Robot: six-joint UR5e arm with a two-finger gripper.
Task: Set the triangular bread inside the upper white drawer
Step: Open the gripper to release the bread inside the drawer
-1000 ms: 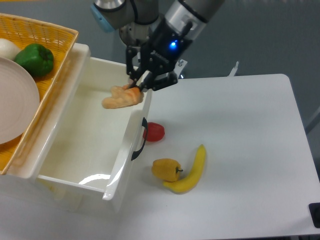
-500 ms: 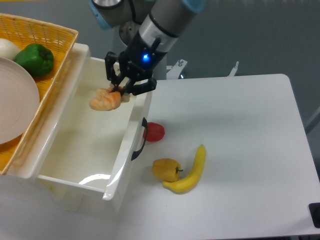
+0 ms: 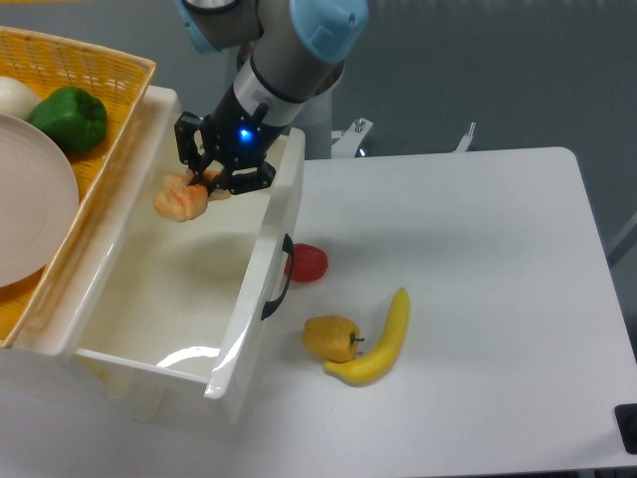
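The triangular bread (image 3: 181, 200) is pale tan with a golden-brown crust. My gripper (image 3: 209, 179) is shut on its right end and holds it in the air over the far left part of the upper white drawer (image 3: 261, 261). The drawer is a deep glossy white box, pulled open, with a black handle (image 3: 279, 279) on its front. The bread hangs above the drawer's inside and touches no wall that I can see.
A yellow woven basket (image 3: 95, 70) on the left holds a green pepper (image 3: 70, 118), a white plate (image 3: 30, 199) and a white round thing (image 3: 14, 96). On the table right of the drawer lie a red tomato (image 3: 309, 262), a yellow pepper (image 3: 331, 337) and a banana (image 3: 383, 339).
My gripper has carried the bread leftward and slightly down, from above the drawer's right wall to over the drawer's far left inside. Nothing else has moved.
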